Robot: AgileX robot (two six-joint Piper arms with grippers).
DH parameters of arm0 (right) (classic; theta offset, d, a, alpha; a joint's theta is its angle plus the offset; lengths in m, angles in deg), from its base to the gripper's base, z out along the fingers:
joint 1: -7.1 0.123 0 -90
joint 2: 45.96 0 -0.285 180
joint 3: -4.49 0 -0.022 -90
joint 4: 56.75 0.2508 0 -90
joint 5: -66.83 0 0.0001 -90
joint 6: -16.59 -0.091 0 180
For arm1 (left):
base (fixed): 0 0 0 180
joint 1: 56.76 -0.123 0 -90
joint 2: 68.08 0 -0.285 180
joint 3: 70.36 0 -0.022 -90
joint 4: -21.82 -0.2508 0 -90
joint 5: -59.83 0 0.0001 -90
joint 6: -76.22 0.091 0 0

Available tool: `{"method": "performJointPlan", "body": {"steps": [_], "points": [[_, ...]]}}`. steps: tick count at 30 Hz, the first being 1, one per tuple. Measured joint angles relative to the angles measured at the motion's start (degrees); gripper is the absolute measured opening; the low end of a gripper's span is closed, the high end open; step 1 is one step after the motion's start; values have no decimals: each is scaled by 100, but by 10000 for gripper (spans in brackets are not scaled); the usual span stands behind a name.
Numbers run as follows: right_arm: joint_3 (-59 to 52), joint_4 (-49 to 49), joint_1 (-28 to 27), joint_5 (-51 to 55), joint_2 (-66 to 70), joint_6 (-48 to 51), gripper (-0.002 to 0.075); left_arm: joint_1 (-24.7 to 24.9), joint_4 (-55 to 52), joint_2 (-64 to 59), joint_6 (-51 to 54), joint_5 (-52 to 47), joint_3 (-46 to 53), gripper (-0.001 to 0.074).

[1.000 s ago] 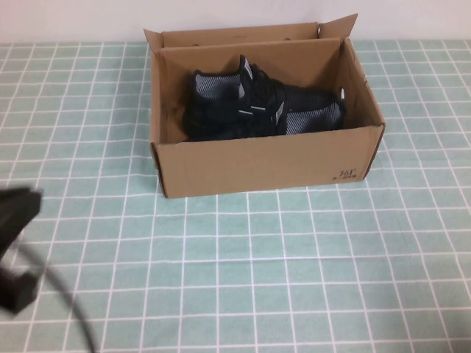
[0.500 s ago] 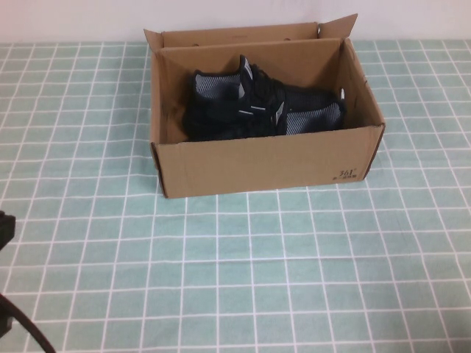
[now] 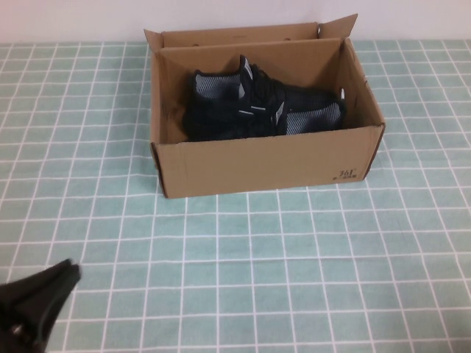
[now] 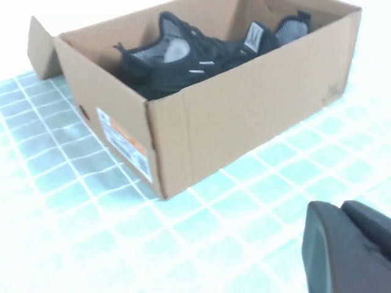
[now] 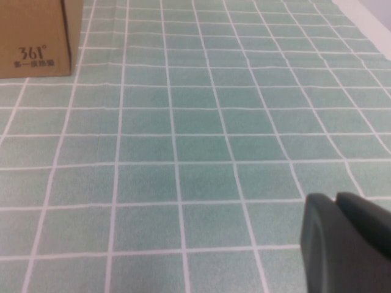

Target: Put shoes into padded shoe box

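Observation:
The two black knit shoes (image 3: pixel 254 110) lie side by side inside the brown cardboard shoe box (image 3: pixel 265 165), grey linings showing. The left wrist view shows the shoes (image 4: pixel 183 58) in the box (image 4: pixel 244 116) from the box's left corner. The box's "361" corner (image 5: pixel 33 36) shows in the right wrist view. My left gripper (image 3: pixel 65 278) is shut and empty, in the air over the table's near left, well away from the box; it also shows in its wrist view (image 4: pixel 342 244). My right gripper (image 5: pixel 342 241) is shut and empty over bare cloth to the right of the box, out of the high view.
The table is covered with a green checked cloth (image 3: pixel 294 265). The box's flaps (image 3: pixel 243 35) stand upright at the back, near the white wall. An orange-and-white label (image 4: pixel 125 143) is on the box's left end.
My left arm has drawn back from the left edge and now shows its gripper at the near left corner. The box and shoes have not moved.

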Motion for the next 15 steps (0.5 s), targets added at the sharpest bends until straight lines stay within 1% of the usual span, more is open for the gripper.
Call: {"method": "performJointPlan", "body": {"steps": [4,7,10,15], "points": [[0,0,0,0,0,0,-8,-599,301,619,524,993,792,-3],[0,0,0,0,0,0,-8,-1097,408,1231,671,1279,1130,-3],[0,0,0,0,0,0,-8,-1596,446,1796,719,1141,1202,-3],[0,0,0,0,0,0,-8,-2357,485,2575,739,248,1215,-3]]}}
